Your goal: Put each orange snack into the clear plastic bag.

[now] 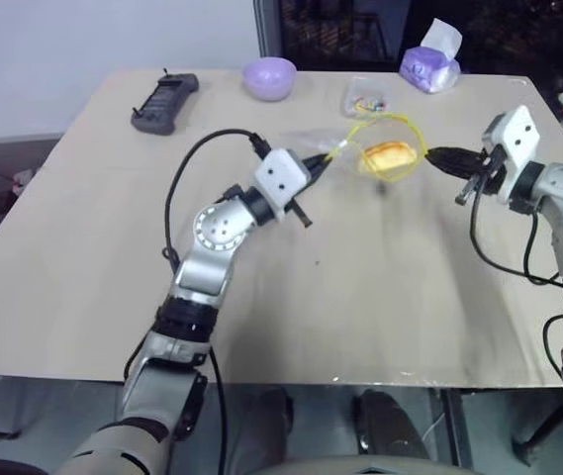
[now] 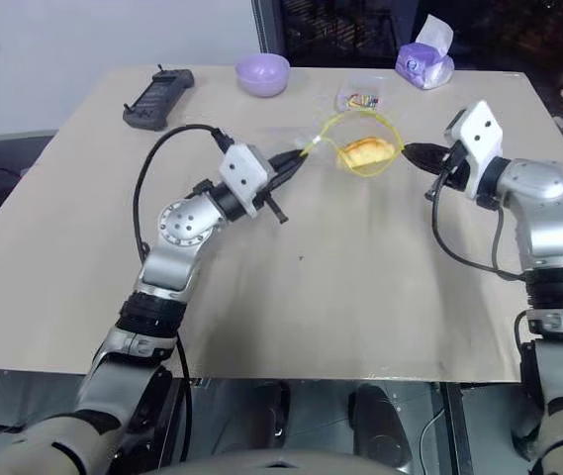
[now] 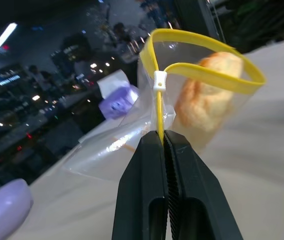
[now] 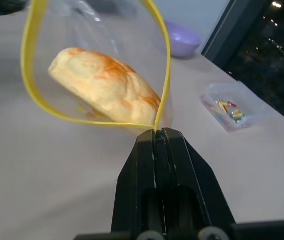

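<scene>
We see the thin, crinkly clear bag [image 1: 385, 148] held above the pale table [image 1: 360, 297], upper centre of frame. Our left gripper [image 3: 162, 137] pinches its yellow zip strip; our right gripper [image 4: 156, 132] is clamped on the opposite end. The round, golden-orange bun [image 4: 104, 85] with its crackled crust sits inside.

I can't make out the coloured bits in the small clear box [image 1: 365, 100]; they're too small to tell; the orange snack [image 3: 205, 102] is partly veiled behind the clear plastic bag [image 3: 132, 135]; in the right wrist view the purple bowl [image 4: 181, 38] sits blurred; my right arm is cut off by the frame edge.
</scene>
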You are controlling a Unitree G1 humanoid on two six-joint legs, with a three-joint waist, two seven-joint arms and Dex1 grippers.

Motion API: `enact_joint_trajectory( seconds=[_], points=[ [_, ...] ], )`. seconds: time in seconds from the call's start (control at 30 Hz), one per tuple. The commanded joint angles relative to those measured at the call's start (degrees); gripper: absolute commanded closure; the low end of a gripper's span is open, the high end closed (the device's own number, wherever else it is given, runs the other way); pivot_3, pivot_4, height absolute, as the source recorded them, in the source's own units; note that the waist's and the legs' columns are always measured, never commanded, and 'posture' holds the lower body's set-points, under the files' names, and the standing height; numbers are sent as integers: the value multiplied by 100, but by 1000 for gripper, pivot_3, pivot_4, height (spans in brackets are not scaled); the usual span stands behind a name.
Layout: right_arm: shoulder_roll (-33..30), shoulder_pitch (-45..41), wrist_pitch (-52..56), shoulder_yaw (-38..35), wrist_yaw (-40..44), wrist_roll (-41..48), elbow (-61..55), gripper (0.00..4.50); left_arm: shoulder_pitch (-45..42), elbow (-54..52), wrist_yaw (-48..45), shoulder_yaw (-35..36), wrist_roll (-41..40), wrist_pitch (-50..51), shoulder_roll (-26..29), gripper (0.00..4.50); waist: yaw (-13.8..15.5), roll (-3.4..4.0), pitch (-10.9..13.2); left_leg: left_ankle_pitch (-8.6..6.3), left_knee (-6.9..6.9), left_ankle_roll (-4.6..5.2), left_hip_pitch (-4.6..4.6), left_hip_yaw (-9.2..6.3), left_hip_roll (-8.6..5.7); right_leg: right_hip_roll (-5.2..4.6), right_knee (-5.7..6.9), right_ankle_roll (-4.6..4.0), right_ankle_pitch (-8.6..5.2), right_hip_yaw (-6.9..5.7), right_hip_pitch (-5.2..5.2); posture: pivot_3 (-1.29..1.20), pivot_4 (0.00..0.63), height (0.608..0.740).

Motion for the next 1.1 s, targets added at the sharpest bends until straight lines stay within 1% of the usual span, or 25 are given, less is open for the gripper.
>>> enact_joint_trajectory(
  seconds=[0.03,0.1,0.2,0.27,0.33,0.47,0.57,0.67,0.73,0.77,0.8,0.9,0.93,1.03,1.1],
  points=[
    [-169,-92,372,-327,226,447,-412,4469,-12,55,-57,50,-88,94,38,4500,2,0,0,0,0,0,1,1,0,0,0,0,0,1,0,0,150,740],
    [-227,-5,604,-361,383,641,-526,4469,43,133,-192,14,-165,219,32,4500,2,0,0,0,0,0,0,0,0,0,0,0,0,0,0,0,150,740],
    [-390,178,609,-197,537,523,-560,4469,113,167,-449,-46,-282,558,45,4500,5,0,0,0,0,0,-1,-1,0,1,-1,0,0,-1,0,0,150,740],
    [-464,255,746,-155,641,565,-702,4469,246,11,-939,-223,-353,812,251,4500,6,0,0,0,0,0,-2,-1,0,0,-2,0,0,-1,0,0,150,740],
    [-553,284,656,-67,670,389,-701,4469,254,-109,-1166,-236,-450,1004,371,4500,2,1,1,0,-1,0,-1,1,0,1,-1,0,0,0,0,0,150,740],
    [-524,135,690,-170,615,442,-597,4469,102,-150,-1194,-97,-556,1159,434,4500,2,1,1,0,0,0,1,0,0,1,1,0,0,0,-1,0,150,740],
    [-566,128,665,-164,645,411,-552,4469,8,-121,-1118,-74,-497,1074,471,4500,4,0,1,0,0,0,0,-1,0,1,1,0,0,-2,0,0,150,740],
    [-634,245,588,-45,676,245,-573,4469,144,-112,-1169,-177,-437,1027,494,4500,4,1,1,0,0,0,-1,1,0,0,-3,0,0,0,0,0,150,740],
    [-600,279,716,-67,706,361,-813,4469,265,-226,-1219,-230,-483,1055,465,4500,1,1,1,0,0,0,-2,0,0,0,-4,0,0,-1,-1,0,150,740],
    [-580,283,848,-95,714,464,-985,4231,311,-301,-1215,-231,-513,1096,444,4500,-3,1,1,0,-1,0,-2,1,0,0,-4,0,0,0,-1,0,150,740],
    [-538,280,970,-30,722,541,-1317,3620,335,-354,-1200,-234,-525,1127,421,4500,-2,1,1,0,-1,0,-2,1,1,0,-4,0,0,0,-1,0,150,740],
    [-327,253,1005,472,528,229,-2001,2957,370,-419,-1192,-234,-537,1136,400,4500,1,1,2,0,-1,0,-2,-2,1,0,-1,0,0,-2,-1,0,150,740],
    [-242,239,858,666,414,-32,-2030,2489,383,-435,-1207,-239,-532,1113,407,4500,-15,1,1,0,-1,0,-1,-1,1,0,0,0,0,0,-1,0,150,740],
    [-16,202,529,1183,57,-732,-2081,2489,431,-491,-1235,-247,-489,1104,454,4500,1,1,1,0,0,0,1,-3,5,6,2,0,0,-2,0,0,150,740],
    [133,219,408,1413,-97,-1013,-2128,2489,464,-532,-1229,-254,-453,1112,492,4500,19,1,1,0,2,0,-2,-3,1,2,1,0,0,-2,-2,0,150,740]
  ],
)
